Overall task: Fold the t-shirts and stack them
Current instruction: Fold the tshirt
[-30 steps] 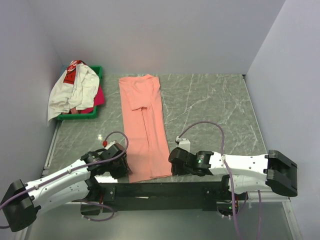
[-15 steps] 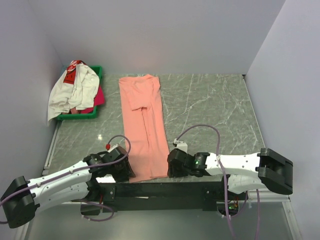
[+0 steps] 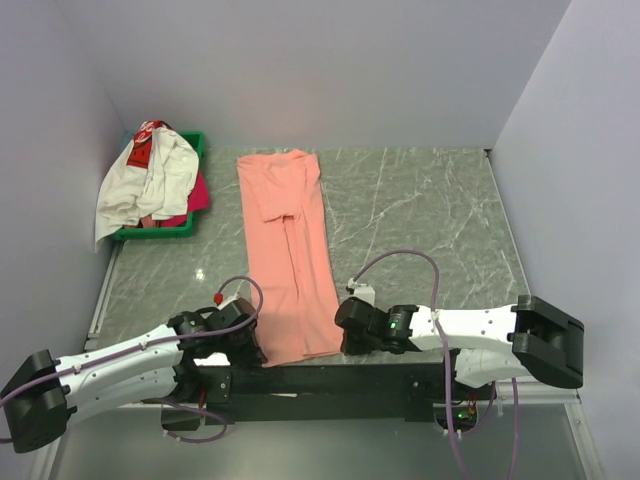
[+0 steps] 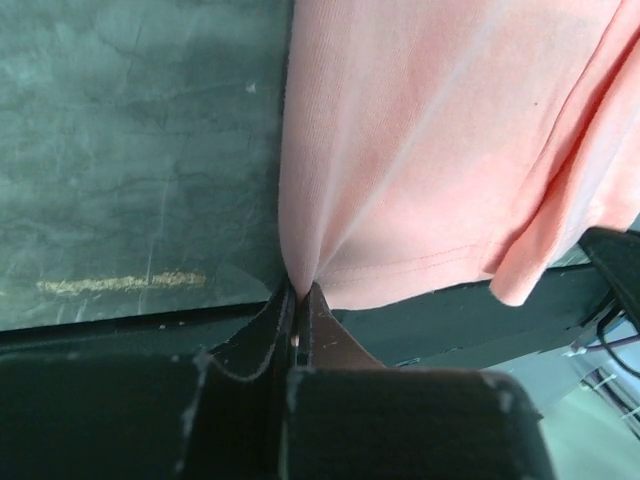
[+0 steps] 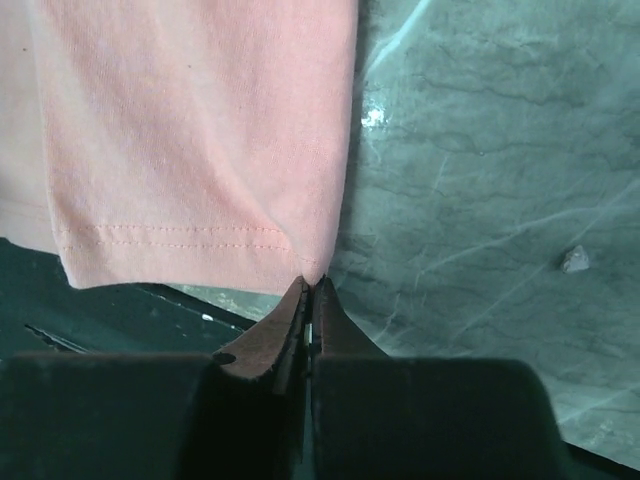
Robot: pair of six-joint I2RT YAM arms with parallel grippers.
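Note:
A salmon-pink t-shirt (image 3: 290, 250), folded into a long strip, lies lengthwise down the middle of the table. My left gripper (image 3: 262, 350) is shut on its near left hem corner; in the left wrist view the cloth (image 4: 420, 150) puckers into the closed left gripper (image 4: 298, 290). My right gripper (image 3: 343, 335) is shut on the near right hem corner, where the stitched hem (image 5: 190, 130) meets the closed right gripper (image 5: 312, 283). A white t-shirt with a red patch (image 3: 150, 180) is heaped over a magenta t-shirt (image 3: 198, 192) at the back left.
The two heaped shirts sit in a green tray (image 3: 192, 140) against the left wall. A black rail (image 3: 330, 380) runs along the near table edge under the shirt's hem. Grey marble table (image 3: 430, 220) spreads to the right. A small pale speck (image 5: 573, 260) lies on it.
Both grippers have gone from open to shut, each pinching a near hem corner of the salmon shirt. Both arms crept slightly inward toward the hem.

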